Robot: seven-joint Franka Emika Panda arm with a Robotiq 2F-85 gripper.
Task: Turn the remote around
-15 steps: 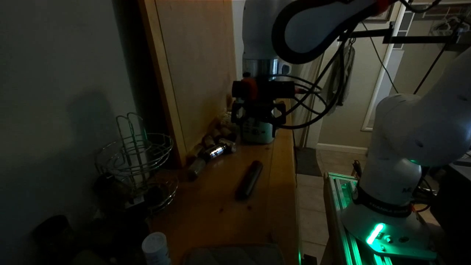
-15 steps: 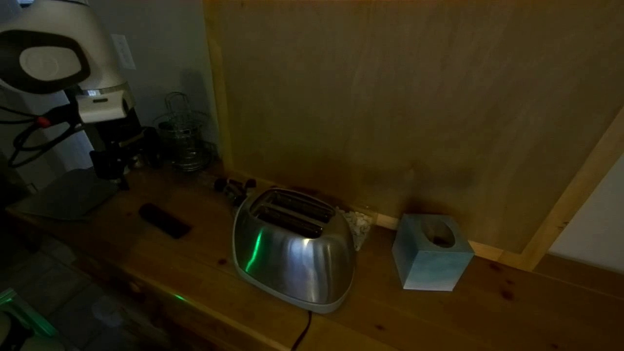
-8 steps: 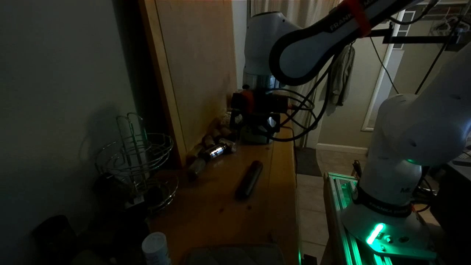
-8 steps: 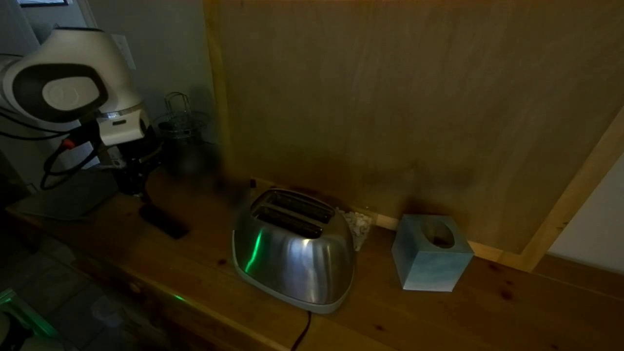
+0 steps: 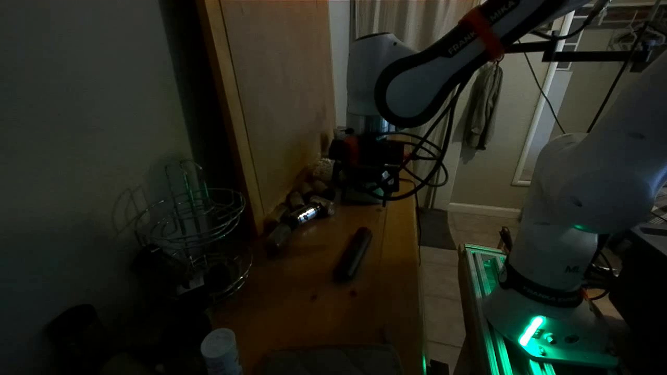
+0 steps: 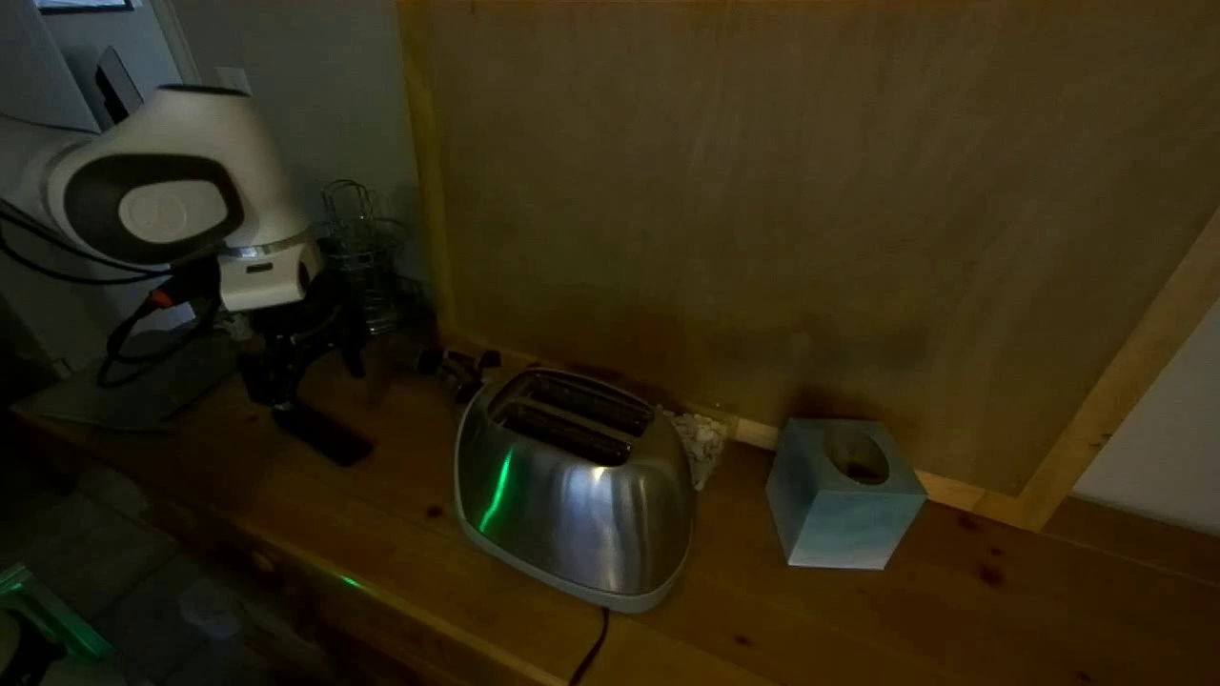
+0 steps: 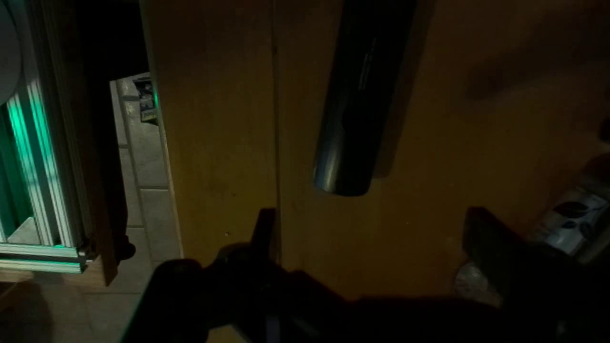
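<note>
The remote (image 5: 353, 255) is a slim dark bar lying flat on the wooden counter. It also shows in an exterior view (image 6: 329, 436) and in the wrist view (image 7: 357, 109), where its far end runs out of the top. My gripper (image 7: 371, 209) is open and empty, its two fingers spread wide. In the wrist view the remote's near end lies just ahead of the gap between the fingertips. The gripper is above the counter; in an exterior view (image 6: 317, 386) one finger overlaps the remote's end. I cannot tell the exact height.
A steel toaster (image 6: 577, 534) and a tissue box (image 6: 843, 524) stand on the counter. Several small jars (image 5: 305, 214) lie along the wood panel (image 5: 281, 104). A wire rack (image 5: 192, 239), a light cup (image 5: 220, 348) and a grey mat (image 5: 333, 360) are at one end.
The arm and gripper have come down and moved along the counter toward the toaster, over the remote's area. The remote has not moved.
</note>
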